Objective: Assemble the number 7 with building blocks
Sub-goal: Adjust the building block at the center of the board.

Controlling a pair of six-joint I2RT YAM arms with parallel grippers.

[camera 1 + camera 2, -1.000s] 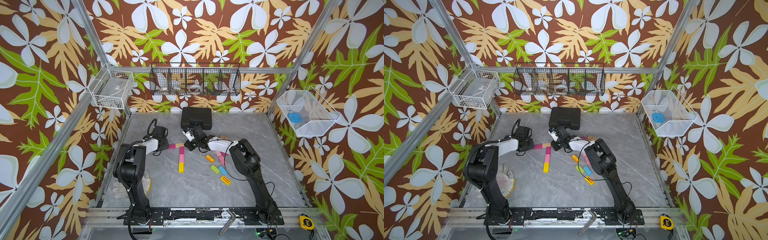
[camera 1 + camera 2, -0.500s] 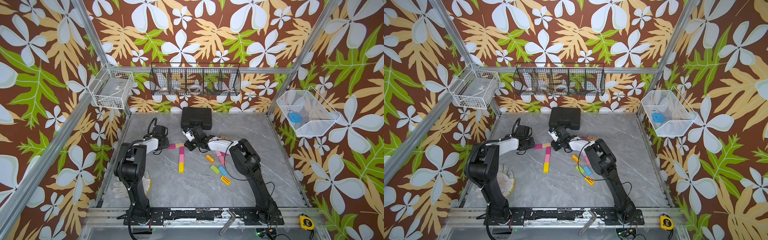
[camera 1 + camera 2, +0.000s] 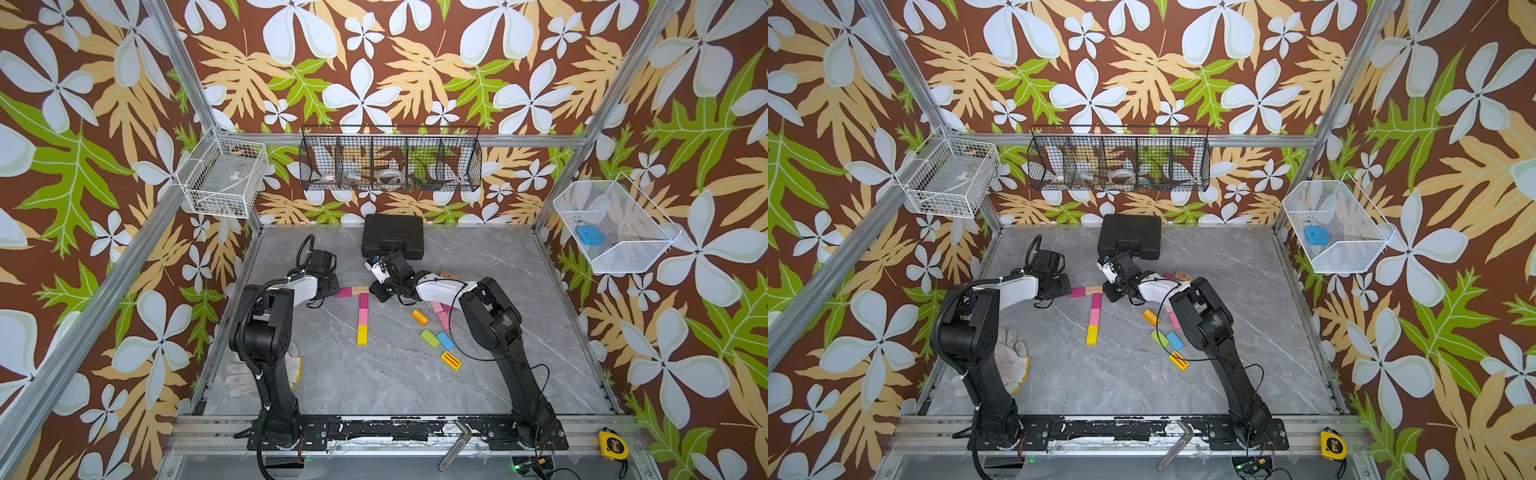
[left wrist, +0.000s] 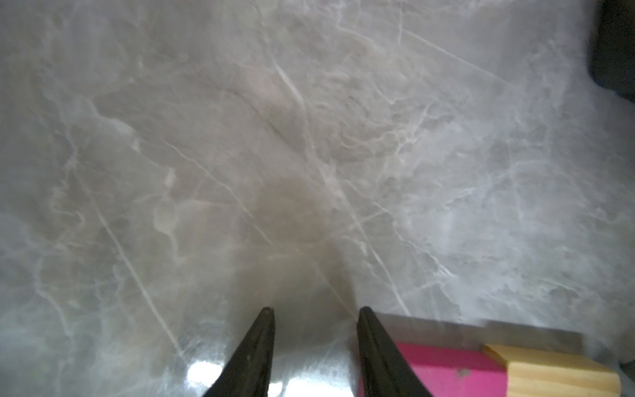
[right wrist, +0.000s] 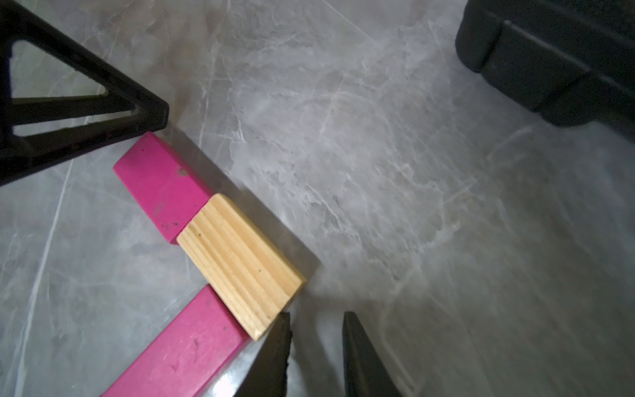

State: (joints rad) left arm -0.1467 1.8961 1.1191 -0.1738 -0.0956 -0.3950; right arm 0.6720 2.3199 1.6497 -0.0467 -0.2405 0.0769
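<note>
A magenta block [image 3: 344, 293] and a plain wood block [image 3: 360, 289] lie end to end as a bar. Below the wood one runs a column of magenta [image 3: 364, 300], pink [image 3: 363, 316] and yellow [image 3: 363, 334] blocks. My left gripper [image 4: 314, 311] is open and empty at the bar's left end, one finger against the magenta block [image 4: 446, 371]. My right gripper [image 5: 316, 319] is part open and empty at the bar's right end, one finger touching the wood block [image 5: 240, 264]. Loose blocks lie to the right: orange [image 3: 419, 317], green [image 3: 430, 338], blue [image 3: 445, 340], yellow red-striped [image 3: 451, 360].
A black case [image 3: 392, 237] stands just behind the right gripper, at the back of the grey table. A white glove [image 3: 245, 374] lies by the left arm's base. Wire baskets hang on the walls. A printed wood block [image 3: 449, 274] lies behind the right arm.
</note>
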